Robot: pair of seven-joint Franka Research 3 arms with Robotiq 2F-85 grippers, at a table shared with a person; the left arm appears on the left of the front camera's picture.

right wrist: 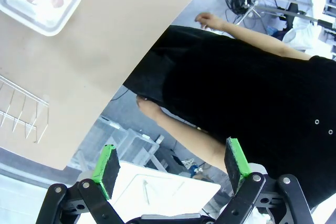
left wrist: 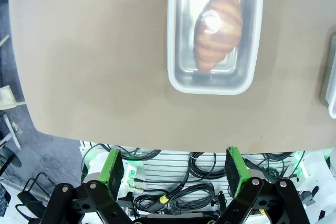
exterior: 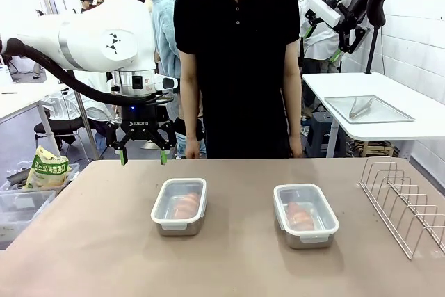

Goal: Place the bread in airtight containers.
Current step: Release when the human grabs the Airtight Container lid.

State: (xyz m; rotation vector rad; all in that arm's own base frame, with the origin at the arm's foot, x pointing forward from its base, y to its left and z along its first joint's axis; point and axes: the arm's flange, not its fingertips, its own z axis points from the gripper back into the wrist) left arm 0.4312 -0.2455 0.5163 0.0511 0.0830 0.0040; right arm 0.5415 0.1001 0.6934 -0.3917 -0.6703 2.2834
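**Both rolls boxed, lids on**

We see the table [exterior: 104, 241] carrying two airtight containers, left container [exterior: 179, 206] and right container [exterior: 305, 215], well apart, each lidded over one bread roll [left wrist: 217, 28]. We judge the task essentially done. The left roll's long axis follows its container's length, slightly skewed. Left gripper [exterior: 144, 156] hovers above the near edge, jaws wide, empty; right gripper [right wrist: 170, 163] likewise spread, holding nothing.
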